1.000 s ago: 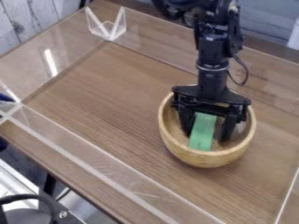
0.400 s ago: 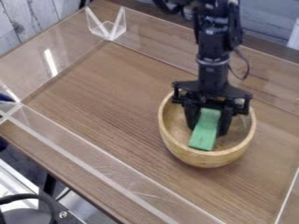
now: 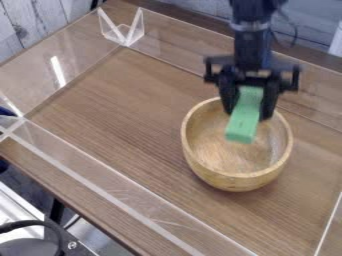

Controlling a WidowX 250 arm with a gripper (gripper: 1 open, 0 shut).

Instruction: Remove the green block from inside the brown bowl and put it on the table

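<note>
My gripper (image 3: 253, 97) hangs from the black arm at the upper right and points almost straight down. Its fingers are shut on the top end of the green block (image 3: 246, 120), a bright green flat bar that hangs at a slant. The block's lower end is in the air above the hollow of the brown bowl (image 3: 214, 170), touching neither its floor nor its rim. The tan wooden bowl rests on the table (image 3: 120, 110) at the right, with nothing else showing inside it.
Low clear acrylic walls (image 3: 80, 160) border the tabletop along the left and near sides. A clear corner piece (image 3: 123, 28) stands at the back left. A black cable (image 3: 27, 240) lies off the table at the lower left.
The gripper closed on the green block inside the bowl and then rose, lifting the block out of the bowl's hollow. The bowl stayed in place.
</note>
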